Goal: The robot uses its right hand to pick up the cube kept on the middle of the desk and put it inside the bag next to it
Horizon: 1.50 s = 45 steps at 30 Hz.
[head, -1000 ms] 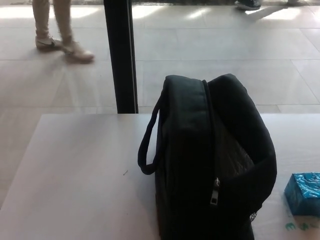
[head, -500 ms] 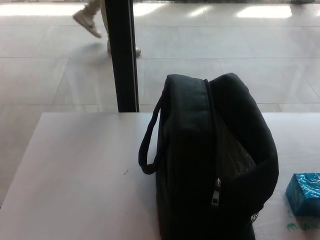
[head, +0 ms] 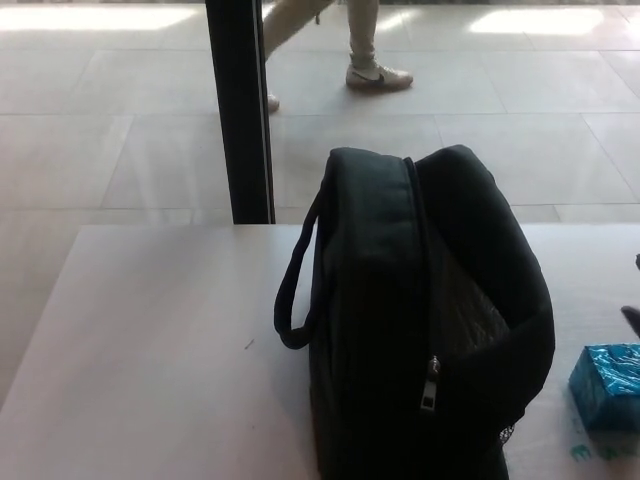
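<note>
A shiny teal cube (head: 607,386) sits on the white desk (head: 150,340) at the right edge of the head view. Just left of it stands a black zippered bag (head: 420,320), its top flap partly open toward the cube and a carry loop hanging on its left side. Only a dark sliver of my right hand (head: 633,318) shows at the picture's right edge, a little above the cube and apart from it. My left hand does not show.
A black pillar (head: 238,110) rises behind the desk's far edge. Beyond it, a person's legs (head: 365,40) cross the tiled floor. A small dark mark (head: 250,344) lies on the desk left of the bag.
A dark part of my right hand has come in at the right edge above the cube. The person behind has walked from left to right. The bag and cube have not moved.
</note>
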Available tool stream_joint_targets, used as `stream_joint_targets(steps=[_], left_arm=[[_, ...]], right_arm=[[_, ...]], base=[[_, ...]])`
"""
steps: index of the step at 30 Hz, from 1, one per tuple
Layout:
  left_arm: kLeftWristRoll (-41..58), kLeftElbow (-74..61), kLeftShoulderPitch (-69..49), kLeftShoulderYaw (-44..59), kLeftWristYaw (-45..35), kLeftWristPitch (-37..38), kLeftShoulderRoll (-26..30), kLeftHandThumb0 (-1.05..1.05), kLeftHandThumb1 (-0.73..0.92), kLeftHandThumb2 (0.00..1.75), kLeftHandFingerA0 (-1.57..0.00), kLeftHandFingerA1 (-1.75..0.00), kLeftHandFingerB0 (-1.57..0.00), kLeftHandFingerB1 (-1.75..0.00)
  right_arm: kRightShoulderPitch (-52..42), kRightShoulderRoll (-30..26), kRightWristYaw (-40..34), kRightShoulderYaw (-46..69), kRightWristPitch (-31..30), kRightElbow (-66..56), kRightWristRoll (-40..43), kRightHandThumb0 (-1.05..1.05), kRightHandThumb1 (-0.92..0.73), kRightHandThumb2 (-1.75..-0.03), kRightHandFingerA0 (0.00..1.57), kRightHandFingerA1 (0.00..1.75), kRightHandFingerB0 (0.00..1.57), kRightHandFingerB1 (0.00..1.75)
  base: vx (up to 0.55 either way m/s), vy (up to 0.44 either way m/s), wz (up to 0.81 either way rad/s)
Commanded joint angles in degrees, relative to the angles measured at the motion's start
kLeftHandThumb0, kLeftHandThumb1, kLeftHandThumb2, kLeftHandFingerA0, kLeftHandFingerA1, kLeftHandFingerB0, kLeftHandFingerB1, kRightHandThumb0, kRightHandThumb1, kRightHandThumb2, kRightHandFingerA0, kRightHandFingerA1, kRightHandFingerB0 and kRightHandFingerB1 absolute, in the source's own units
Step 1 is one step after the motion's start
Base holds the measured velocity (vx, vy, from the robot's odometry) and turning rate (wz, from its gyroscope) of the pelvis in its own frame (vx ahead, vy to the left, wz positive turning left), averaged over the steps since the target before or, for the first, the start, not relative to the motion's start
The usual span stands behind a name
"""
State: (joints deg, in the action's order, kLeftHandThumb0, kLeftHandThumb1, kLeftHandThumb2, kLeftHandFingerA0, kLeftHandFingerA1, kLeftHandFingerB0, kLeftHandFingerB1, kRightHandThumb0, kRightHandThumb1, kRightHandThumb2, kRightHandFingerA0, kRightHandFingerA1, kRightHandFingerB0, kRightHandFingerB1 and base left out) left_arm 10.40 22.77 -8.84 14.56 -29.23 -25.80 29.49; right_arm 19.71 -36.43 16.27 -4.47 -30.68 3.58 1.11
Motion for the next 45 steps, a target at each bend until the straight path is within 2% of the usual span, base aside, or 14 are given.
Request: stream_joint_targets(steps=[1,23,31,33,34,36,37,38,39,40,42,43,44,45], left_arm=[[0.16,0.19,-0.64,-0.12,-1.08,-1.05,1.32,-0.59,0.51,0.88,-0.28,-0.58,-0.3,-0.55],[-0.62,0.62,0.66,-1.16,-1.25,-0.91,1.96,-0.62,0.52,0.88,-0.31,-0.59,-0.31,-0.55],[-1.17,-0.1,0.25,-2.0,-1.59,0.05,2.76,-0.64,0.54,0.9,-0.32,-0.59,-0.3,-0.54],[-1.14,-0.3,0.3,-2.13,-1.44,-0.23,2.85,-0.64,0.55,0.9,-0.33,-0.59,-0.31,-0.54],[-1.16,-0.19,0.47,-2.15,-1.34,-0.32,2.89,-0.64,0.54,0.9,-0.34,-0.59,-0.31,-0.54],[-1.18,0.05,0.74,-2.22,-1.16,-0.41,2.87,-0.64,0.54,0.9,-0.34,-0.59,-0.31,-0.54],[-1.06,-0.37,0.54,-2.18,-1.26,-0.46,2.88,-0.57,0.67,0.59,-0.36,-0.52,-0.38,-0.44],[-0.89,-0.4,0.84,-2.17,-1.3,-0.89,2.81,-0.55,0.67,0.58,-0.36,-0.52,-0.39,-0.44],[-0.82,-0.42,0.96,-2.16,-1.31,-1.07,2.78,-0.55,0.67,0.58,-0.36,-0.52,-0.39,-0.44],[-0.71,-0.3,1.08,-2.12,-1.41,-1.03,2.74,-0.65,0.53,0.89,-0.32,-0.6,-0.31,-0.54],[-0.44,0.18,1.38,-1.94,-1.6,-0.97,2.62,-0.64,0.53,0.89,-0.32,-0.6,-0.32,-0.55],[-0.77,0.4,1.64,-2.15,-1.62,-0.49,2.85,-0.55,0.68,0.59,-0.36,-0.54,-0.39,-0.45],[-0.93,0.53,1.86,-2.25,-1.68,-0.23,3.0,-0.64,0.53,0.9,-0.35,-0.62,-0.29,-0.54],[-0.77,0.76,2.13,-2.14,-1.78,-0.41,3.03,-0.63,0.51,0.89,-0.34,-0.61,-0.27,-0.53]], right_arm=[[2.92,0.01,-3.31,-6.47,0.87,4.36,-9.92,-0.92,-0.63,-0.97,0.0,0.18,0.01,0.16],[4.69,6.32,-6.36,-11.66,1.62,14.93,-16.78,-1.0,-0.65,-0.99,0.0,0.17,0.07,0.11],[4.59,5.28,0.44,-18.72,-0.11,12.62,-20.55,-0.95,-0.57,-0.89,0.0,0.19,0.0,0.08],[4.57,4.93,1.87,-19.39,-0.59,12.1,-20.74,-0.86,-0.51,-0.86,0.0,0.24,0.0,0.13],[4.68,4.89,2.3,-19.83,-0.6,11.98,-21.03,-0.75,-0.42,-0.78,0.0,0.57,0.0,0.14],[4.9,4.82,3.05,-20.51,-0.62,11.85,-21.56,-0.75,-0.42,-0.78,0.0,0.57,0.0,0.14],[4.79,5.15,3.67,-20.15,0.48,11.94,-20.65,-0.53,-0.57,-0.57,0.24,0.55,0.0,0.1],[5.05,5.03,4.39,-20.71,0.22,12.06,-21.08,-0.61,-0.43,-0.72,0.25,0.59,0.0,0.01],[5.15,5.01,4.75,-20.9,0.12,12.11,-21.33,-0.61,-0.43,-0.72,0.25,0.59,0.0,0.01],[5.62,4.64,5.41,-22.3,-0.35,12.35,-22.86,-0.51,-0.46,-0.74,0.33,0.63,0.0,0.07],[6.94,3.45,7.58,-26.41,-2.18,12.59,-26.55,-0.36,-0.52,-0.66,0.32,0.64,0.0,0.03],[7.43,2.26,9.42,-28.49,-2.63,12.2,-28.1,-0.3,-0.6,-0.57,0.46,0.96,0.0,0.08],[7.84,1.48,10.87,-30.02,-3.46,11.93,-29.28,-0.36,-0.54,-0.76,0.57,1.02,0.0,0.0],[8.11,0.79,11.75,-31.51,-4.51,11.84,-30.59,-0.25,-0.59,-0.58,0.61,1.27,0.0,0.15]], base=[[0.0,0.0,0.0],[0.0,0.0,0.0],[0.0,0.0,0.0],[0.0,0.0,0.0],[0.0,0.0,0.0],[0.0,0.0,0.0],[0.0,0.0,0.0],[0.0,0.0,0.0],[0.0,0.0,0.0],[0.0,0.0,0.0],[0.0,0.0,0.0],[0.0,0.0,0.0],[0.0,0.0,0.0],[0.0,0.0,0.0]])
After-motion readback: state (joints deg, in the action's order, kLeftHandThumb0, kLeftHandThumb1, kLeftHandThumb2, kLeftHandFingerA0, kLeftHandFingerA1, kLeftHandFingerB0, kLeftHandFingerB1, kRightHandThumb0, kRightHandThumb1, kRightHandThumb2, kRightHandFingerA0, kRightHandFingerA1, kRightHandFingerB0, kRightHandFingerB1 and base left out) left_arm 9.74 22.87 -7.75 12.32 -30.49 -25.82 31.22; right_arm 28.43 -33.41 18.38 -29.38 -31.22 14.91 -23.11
